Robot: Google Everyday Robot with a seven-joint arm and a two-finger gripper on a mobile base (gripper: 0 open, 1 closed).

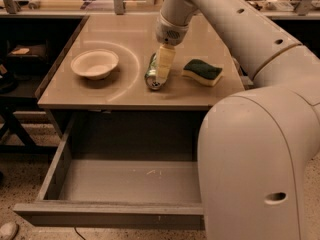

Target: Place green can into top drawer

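The green can (151, 74) lies on its side on the tan counter (120, 95), near the middle of its front edge, with its silver top facing me. My gripper (161, 70) reaches down from the arm onto the can's right side and touches it. The top drawer (107, 215) is pulled open below the counter, and its grey inside holds nothing but a few small specks. My arm's large white link covers the drawer's right part.
A white bowl (94, 64) sits on the counter left of the can. A yellow sponge with a green top (202, 72) lies right of the can. Dark shelving stands at the left, and a cluttered bench runs along the back.
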